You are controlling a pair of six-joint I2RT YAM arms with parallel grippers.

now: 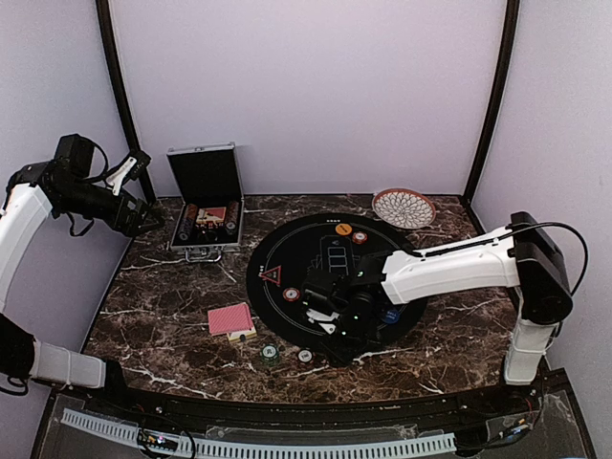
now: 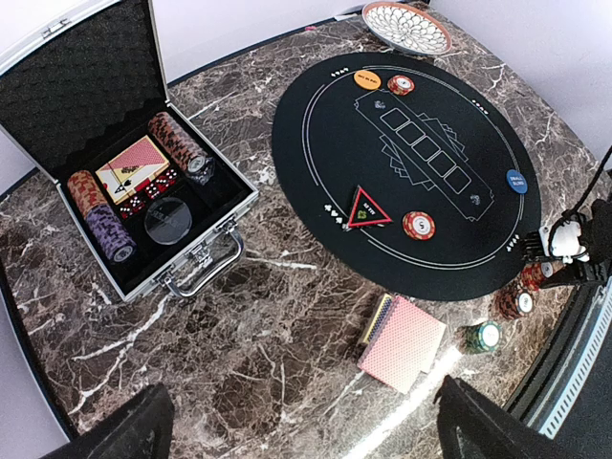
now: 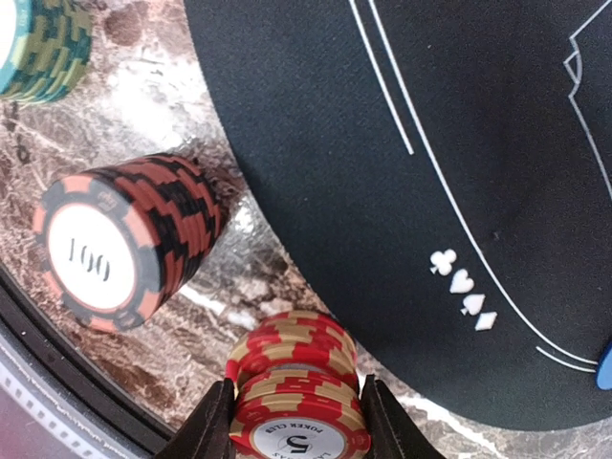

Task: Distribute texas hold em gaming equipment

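On marble tabletop (image 3: pixel 143 105), right pincer (image 3: pixel 296 430) clamps red chip stack (image 3: pixel 287 354).

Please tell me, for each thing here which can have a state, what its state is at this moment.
Silver case: open, lid raised.
Left end effector: open, holding nothing.
Right end effector: shut on the red chip stack.
Red chip stack: gripped between the fingers.
Card deck: face down on the table.
Woven dish: upright, empty.
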